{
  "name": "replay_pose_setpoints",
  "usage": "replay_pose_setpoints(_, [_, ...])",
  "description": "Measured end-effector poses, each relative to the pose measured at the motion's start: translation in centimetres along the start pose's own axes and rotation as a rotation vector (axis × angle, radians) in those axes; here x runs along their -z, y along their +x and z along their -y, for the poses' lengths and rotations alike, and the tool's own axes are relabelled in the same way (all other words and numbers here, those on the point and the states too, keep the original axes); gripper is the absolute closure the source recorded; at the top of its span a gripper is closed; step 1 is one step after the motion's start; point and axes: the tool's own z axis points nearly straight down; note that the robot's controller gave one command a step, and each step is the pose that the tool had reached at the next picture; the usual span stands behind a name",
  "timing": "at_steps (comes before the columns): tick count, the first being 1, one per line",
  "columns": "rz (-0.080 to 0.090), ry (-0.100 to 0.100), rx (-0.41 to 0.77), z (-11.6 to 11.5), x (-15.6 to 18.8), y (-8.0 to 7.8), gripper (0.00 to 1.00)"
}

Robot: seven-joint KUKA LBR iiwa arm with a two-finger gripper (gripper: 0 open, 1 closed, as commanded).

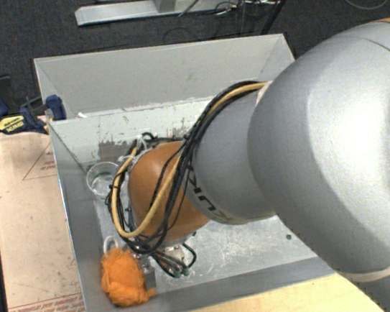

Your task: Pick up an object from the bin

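An orange fluffy clump point(122, 277) lies in the bin's near left corner. My gripper point(148, 266) is low over the bin floor just to the right of the clump and right against its edge; most of the gripper is hidden under the arm's orange cover. A clear round glass-like thing point(101, 179) sits by the left wall, farther back and apart from the gripper. A small white loop point(110, 243) shows just above the clump.
The arm, with its orange cover and cables, spans most of the bin from the right and hides the floor beneath. Bare grey floor shows right of the gripper along the near wall. The left wall is close to the clump.
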Motion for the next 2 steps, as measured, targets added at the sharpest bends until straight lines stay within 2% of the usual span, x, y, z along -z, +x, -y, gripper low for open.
replay_pose_setpoints(1, [0.0, 0.0, -0.001, 0.0, 0.0, 0.0, 1.0])
replay_pose_setpoints(2, [-0.008, 0.0, -0.01, -0.9, 5.4, -0.7, 1.0])
